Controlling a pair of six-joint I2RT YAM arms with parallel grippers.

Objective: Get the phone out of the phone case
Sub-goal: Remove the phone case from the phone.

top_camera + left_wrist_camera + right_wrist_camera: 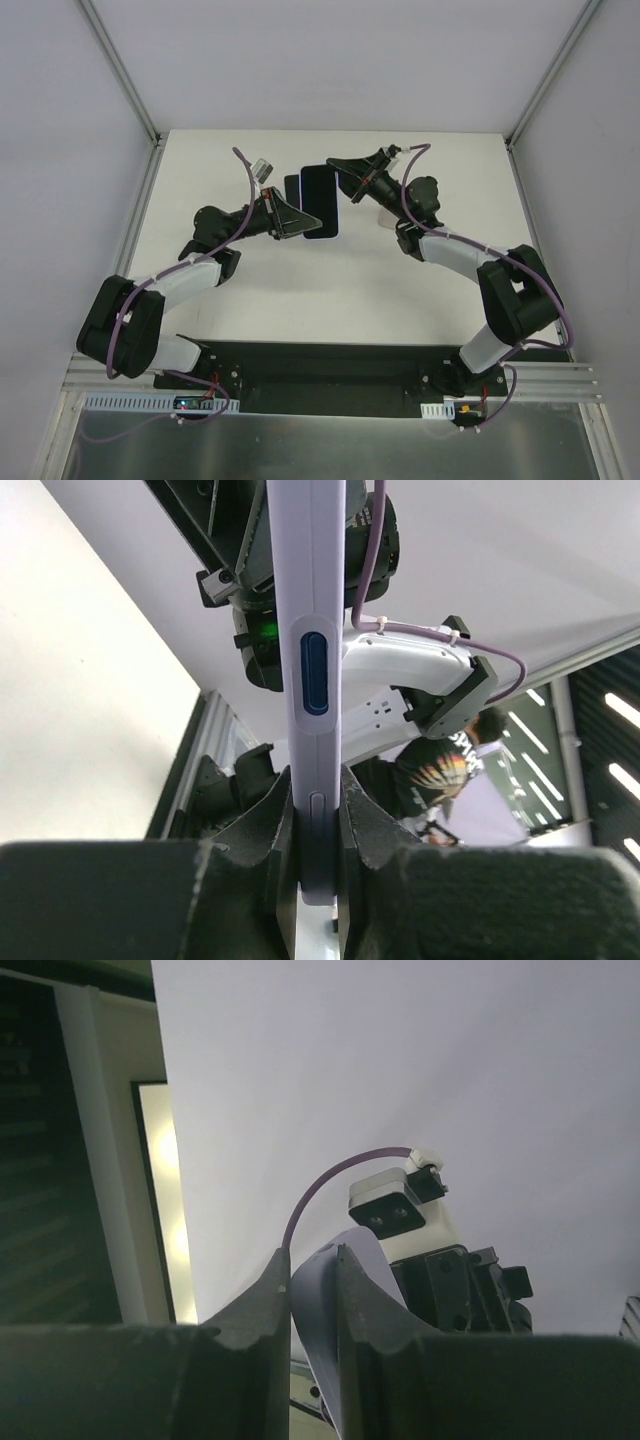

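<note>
Holding the phone case [315,600] edge-on, the left gripper [318,815] is clamped across its lilac side rail near one end. The long axis therefore runs crosswise to that wrist toward the right gripper [313,1270], which pinches a lilac corner at the far end. Seen from above, the phone [320,200] sits in the case, dark screen up, above the table [420,290] and between both arms, equally near each. Whether the right fingers grip the case lip alone or the phone too, I cannot tell; the peel likely turns on that
</note>
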